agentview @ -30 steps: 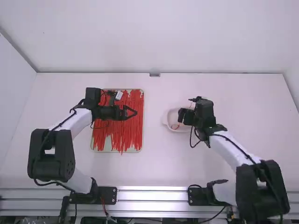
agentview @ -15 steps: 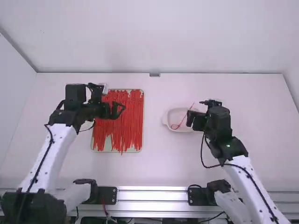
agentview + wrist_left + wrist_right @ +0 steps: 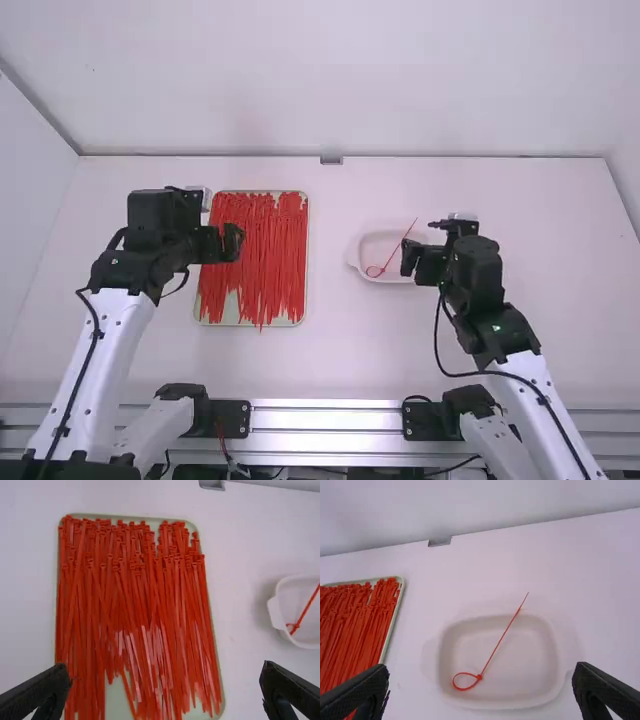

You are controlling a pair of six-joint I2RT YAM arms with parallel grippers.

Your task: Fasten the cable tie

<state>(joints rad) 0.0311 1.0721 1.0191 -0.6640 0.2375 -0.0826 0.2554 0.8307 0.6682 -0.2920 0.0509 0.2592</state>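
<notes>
Left pincer (image 3: pixel 226 243): The jaws are spread wide and hold nothing. It hangs over the left edge of the tray (image 3: pixel 306 250).
Right pincer (image 3: pixel 412 258): The jaws are spread wide and empty. It hangs high over the right end of the dish (image 3: pixel 535 655).
Looped tie (image 3: pixel 496 642): It lies in the dish. Its loop is closed and rests on the dish floor, and its tail slants up over the far rim.
Loose ties (image 3: pixel 135 610): These are red strips packed side by side in the tray, many overlapping. Their heads point toward the far end.
Layout: The tray and dish stand apart on the tabletop (image 3: pixel 480 200), with the tray on the left.
Step in hand: I judge that one tie is finished and that the left pincer must now draw a fresh tie from the tray.
Method: I pick a strip at the outer edge of the pile, where fewer neighbours cross it. I set the jaws across its width, lower them until the tips straddle that one strip, and then close.
Lift: I raise it slowly along its length so that tangled strips slide off.
Handover: I present the head end to the right pincer and leave the tail free for threading.
Risk: A grip deep in the pile is likely to take several ties at once or drag the tray.
</notes>
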